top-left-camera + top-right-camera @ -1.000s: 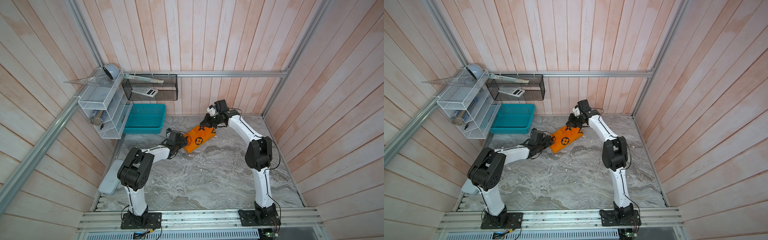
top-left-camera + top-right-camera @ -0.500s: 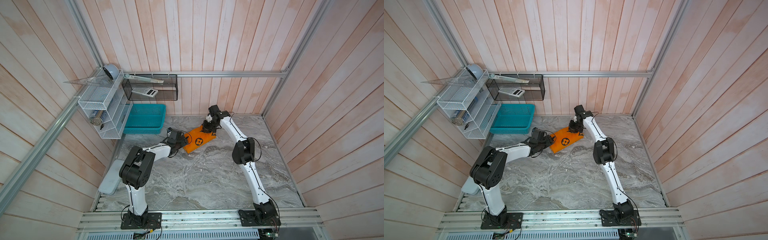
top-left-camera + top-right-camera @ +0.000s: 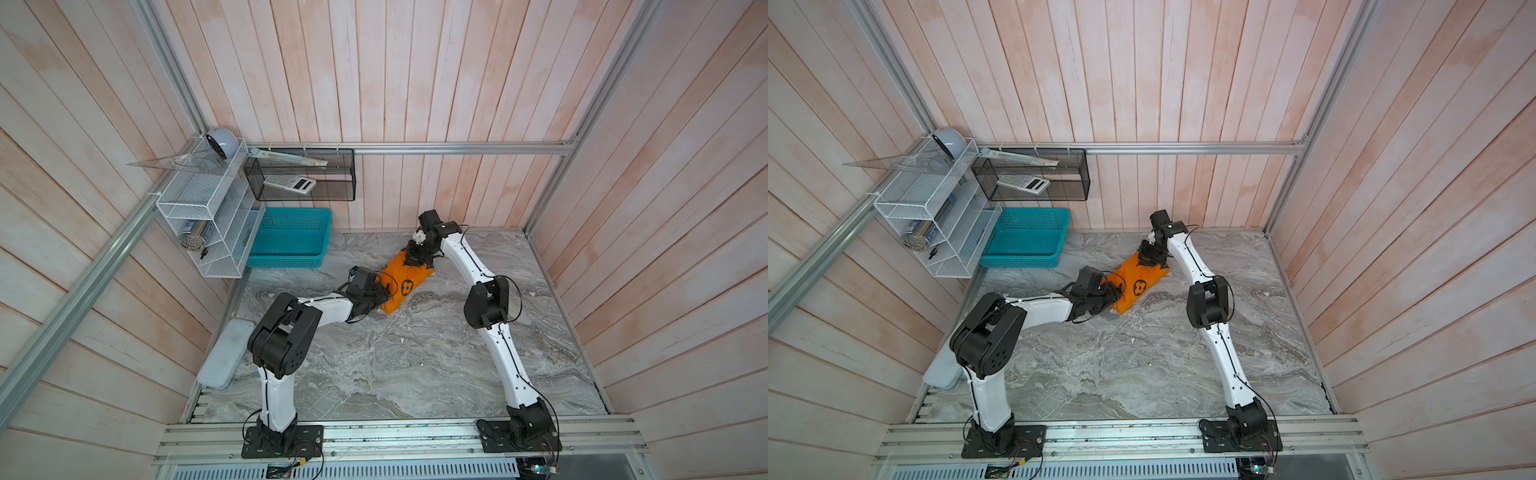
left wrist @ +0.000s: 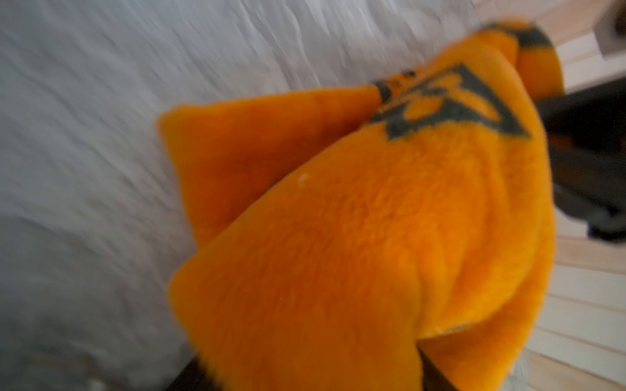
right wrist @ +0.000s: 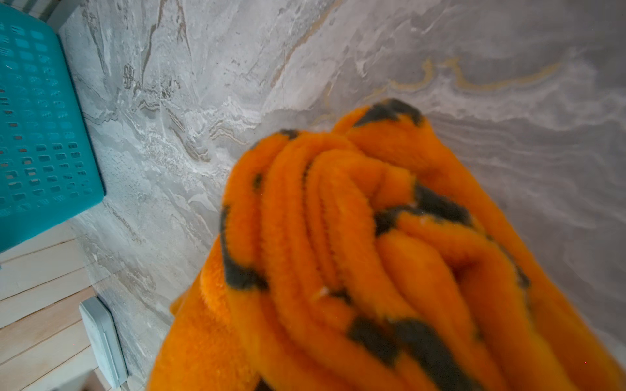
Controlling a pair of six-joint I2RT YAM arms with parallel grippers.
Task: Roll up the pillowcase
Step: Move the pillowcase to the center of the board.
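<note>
My left arm [image 3: 328, 309] and right arm [image 3: 505, 357] are glossy white shells between chunky black joint housings [image 3: 486, 301], with thin black cables [image 3: 520, 297] looping past; my left gripper [image 3: 382, 296] and right gripper [image 3: 415, 259] are black, and screw-dotted black base plates [image 3: 282, 442] sit at six o'clock

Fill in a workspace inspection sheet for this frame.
Surface: grey veined marble tabletop.
Job's things: orange pillowcase, folded into a bundle, lying towards the back wall.
Clutter: teal basket at the back; grey tray at the left edge.
Grippers: left gripper at the bundle's near end, state unclear; right gripper shut at its far end.
Cables: black cables along both arms; no snag seen.
Surroundings: wood-plank walls; white wire rack and black mesh rack holding small items.
</note>
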